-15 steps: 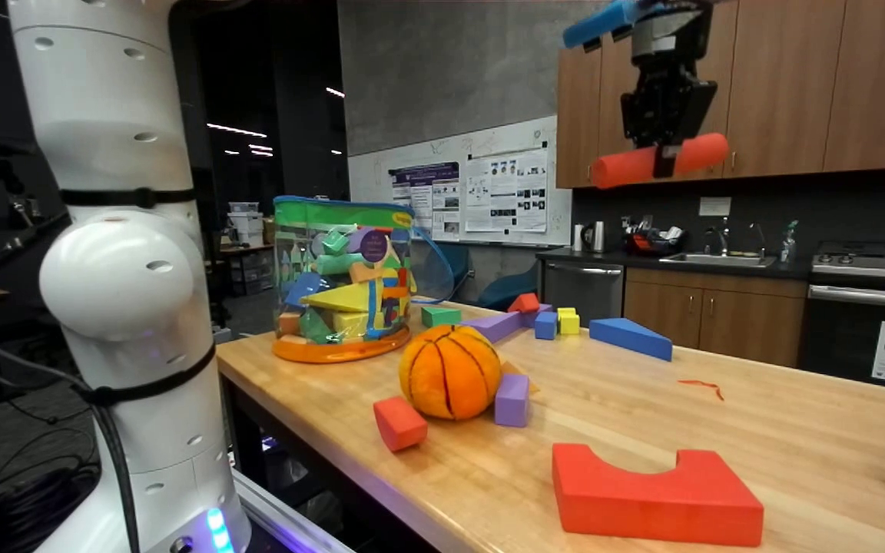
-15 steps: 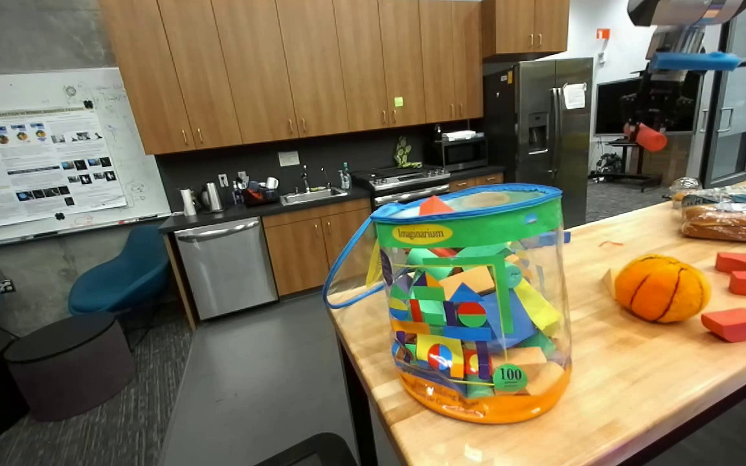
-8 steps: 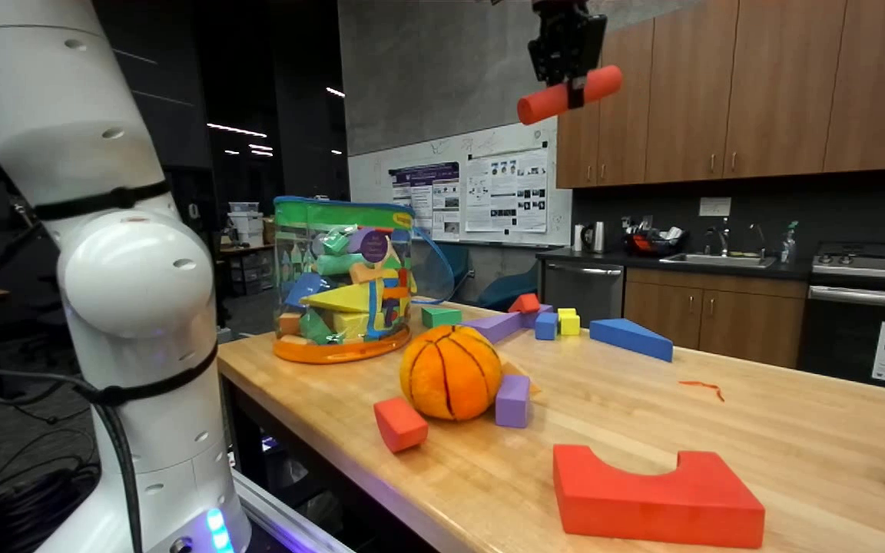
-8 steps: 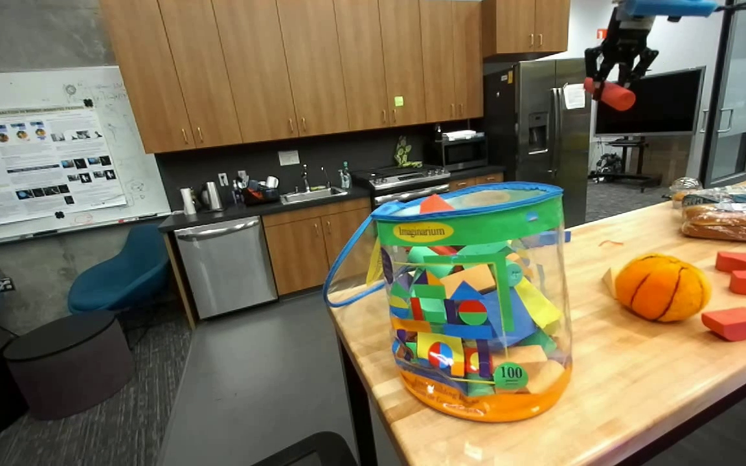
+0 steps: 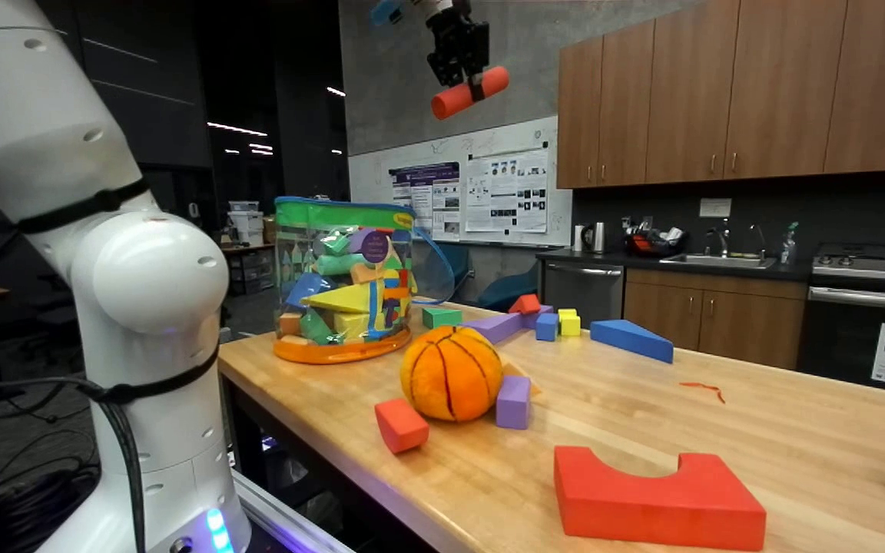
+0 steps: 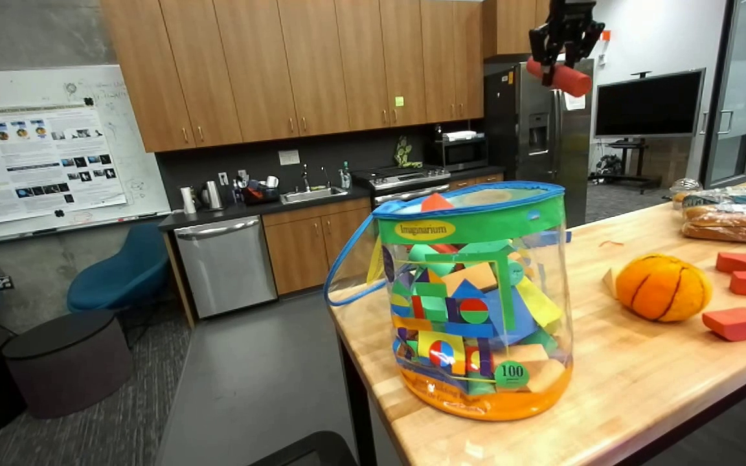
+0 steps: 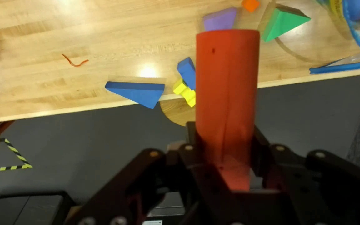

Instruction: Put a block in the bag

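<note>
The gripper pinches the red bar, high and right of the bag in both exterior views; carry left; release only when centred over it.

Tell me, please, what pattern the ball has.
The ball is orange with dark lines, clearest in an exterior view.

In an exterior view, the bag stands at left on the tabletop, pieces inside. Before it, to the right, lies the ball, a cuboid just right of it; nearer and further right lies the arch. Higher than the bag, the block sits in the pincer.
</note>
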`<state>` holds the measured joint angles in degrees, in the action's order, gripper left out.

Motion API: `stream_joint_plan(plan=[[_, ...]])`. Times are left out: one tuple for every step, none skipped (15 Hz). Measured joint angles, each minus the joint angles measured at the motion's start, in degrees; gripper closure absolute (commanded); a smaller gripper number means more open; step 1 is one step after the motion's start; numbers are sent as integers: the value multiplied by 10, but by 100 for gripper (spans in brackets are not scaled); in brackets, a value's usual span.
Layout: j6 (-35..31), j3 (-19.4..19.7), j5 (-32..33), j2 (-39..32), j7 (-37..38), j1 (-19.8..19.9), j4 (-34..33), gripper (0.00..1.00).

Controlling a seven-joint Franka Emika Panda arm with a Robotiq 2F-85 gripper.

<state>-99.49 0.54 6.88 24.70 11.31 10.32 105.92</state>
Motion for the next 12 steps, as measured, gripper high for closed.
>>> stream_joint_plan(plan=[[0,-17,11,2,10,-9,4,86],[0,-33,20,2,20,-18,6,86],[1,-47,29,1,30,-26,6,86],[3,-61,38,-1,40,-33,6,86],[6,-75,46,-4,50,-40,4,86],[10,-88,54,-7,60,-46,0,86],[15,-101,59,-12,69,-53,-5,86],[21,-112,64,-18,77,-59,-12,86],[28,-123,69,-25,86,-66,-20,86],[35,-134,75,-32,95,-72,-26,86],[43,-145,82,-39,105,-77,-31,86],[53,-155,90,-46,114,-83,-34,86]])
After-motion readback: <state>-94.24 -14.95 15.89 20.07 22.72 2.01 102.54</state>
